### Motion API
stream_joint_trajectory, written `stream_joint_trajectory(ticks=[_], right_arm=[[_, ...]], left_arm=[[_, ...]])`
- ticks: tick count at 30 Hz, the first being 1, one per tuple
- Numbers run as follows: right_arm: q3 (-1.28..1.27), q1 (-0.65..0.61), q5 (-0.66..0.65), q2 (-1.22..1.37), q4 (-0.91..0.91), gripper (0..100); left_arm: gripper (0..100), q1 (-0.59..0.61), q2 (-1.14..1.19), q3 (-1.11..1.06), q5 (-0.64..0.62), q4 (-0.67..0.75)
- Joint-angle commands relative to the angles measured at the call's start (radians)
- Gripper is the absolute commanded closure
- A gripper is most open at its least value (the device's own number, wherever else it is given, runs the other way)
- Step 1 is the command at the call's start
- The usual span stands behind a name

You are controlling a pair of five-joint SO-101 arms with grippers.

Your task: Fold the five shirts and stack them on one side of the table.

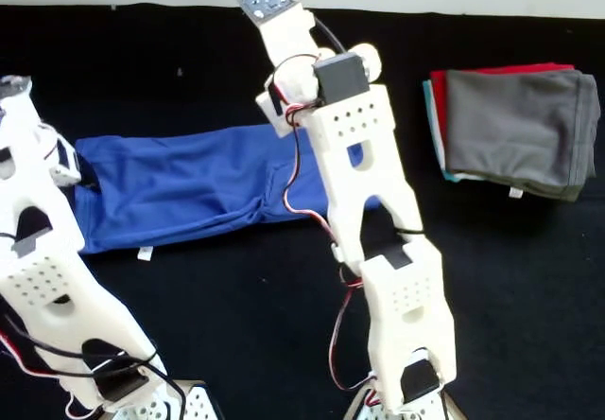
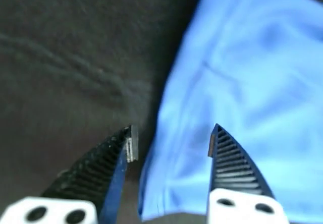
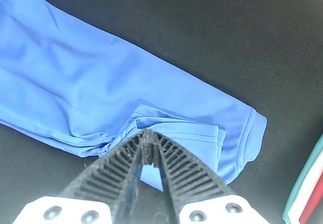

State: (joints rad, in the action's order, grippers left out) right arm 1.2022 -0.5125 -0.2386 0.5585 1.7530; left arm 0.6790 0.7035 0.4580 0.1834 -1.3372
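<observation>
Closest in, the left jaws stand wide apart, one tip over the black table (image 2: 60, 57) and the other over the blue shirt (image 2: 242, 82). They straddle its edge, lined up, I'd say, to bite that end. Over to the right jaws: pressed together, with nothing between them, well above the blue cloth. They hover near the shirt's opposite end, close to the stitched hem.

From above, the blue shirt lies stretched in a long, narrowed band across the middle of the table. The left arm (image 1: 47, 269) is at one end and the right arm (image 1: 364, 155) reaches over the other. One arm per end makes sense: with both ends held, one can be carried across to the other without the band skewing.

Well apart, on the right side of the table, sits the stack (image 1: 515, 131) of folded shirts, grey on top with red and teal edges peeking out beneath. It's parked clear of the working area so nothing drags through it. My read: this blue one is the last to fold, and neither side has hold of it.
</observation>
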Motion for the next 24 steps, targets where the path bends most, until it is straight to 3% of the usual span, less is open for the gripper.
stream_joint_trajectory(ticks=[1, 8, 13, 19, 24], right_arm=[[-0.001, 0.01, 0.005, -0.136, 0.01, 99.3], [-0.004, 0.03, 0.005, -0.358, 0.013, 99.3], [-0.033, 0.16, 0.011, -0.524, 0.013, 99.3], [-0.432, 0.374, 0.011, -0.716, 0.012, 99.3], [-0.78, 0.41, 0.006, -0.918, 0.007, 99.3]], left_arm=[[77, -0.004, 0.038, 0.004, 0.009, 0.026], [77, -0.051, 0.107, 0.004, 0.044, 0.018], [100, -0.018, 0.116, 0.002, 0.193, 0.025], [99, 0.117, 0.114, 0.068, 0.255, 0.034], [99, 0.255, 0.114, 0.226, 0.316, 0.023]])
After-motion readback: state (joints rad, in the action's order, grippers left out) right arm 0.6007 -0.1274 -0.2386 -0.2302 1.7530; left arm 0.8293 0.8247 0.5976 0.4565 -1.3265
